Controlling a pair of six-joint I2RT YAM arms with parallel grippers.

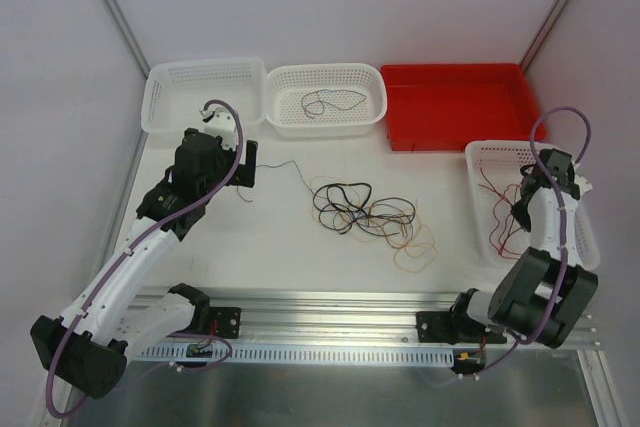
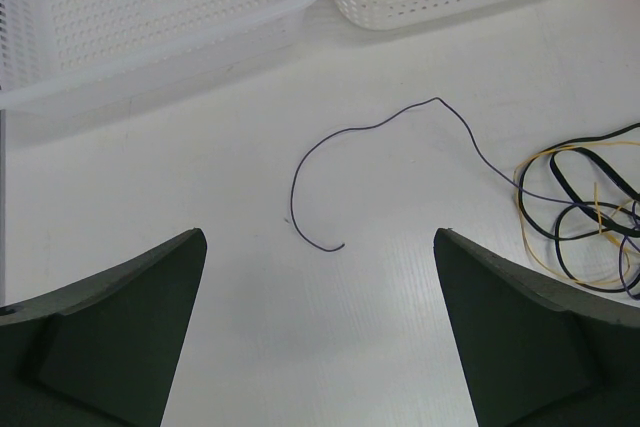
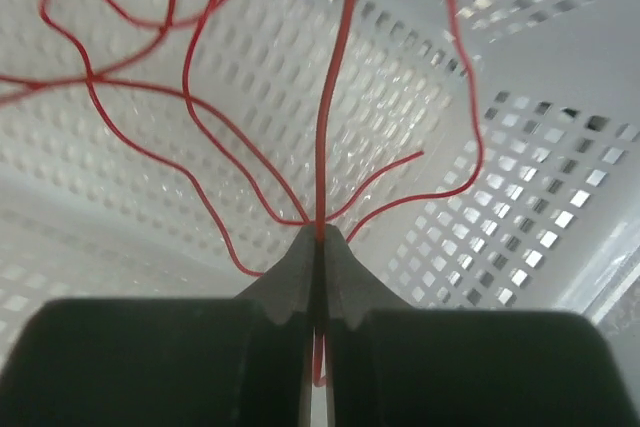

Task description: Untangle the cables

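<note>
A tangle of black, yellow, orange and purple cables (image 1: 372, 217) lies mid-table. A thin dark purple cable (image 2: 372, 129) trails from it to the left, its free end curling on the table in front of my left gripper (image 2: 320, 247). That gripper (image 1: 243, 162) is open and empty above the table, left of the tangle. My right gripper (image 3: 320, 232) is shut on a red cable (image 3: 335, 97), holding it over the right white basket (image 1: 578, 237), where red cable loops (image 1: 497, 209) lie.
An empty white basket (image 1: 170, 97) stands at the back left. A second white basket (image 1: 372, 97) holds a dark cable (image 1: 325, 102). A red tray (image 1: 460, 107) stands at the back right. The aluminium rail (image 1: 330, 327) runs along the near edge.
</note>
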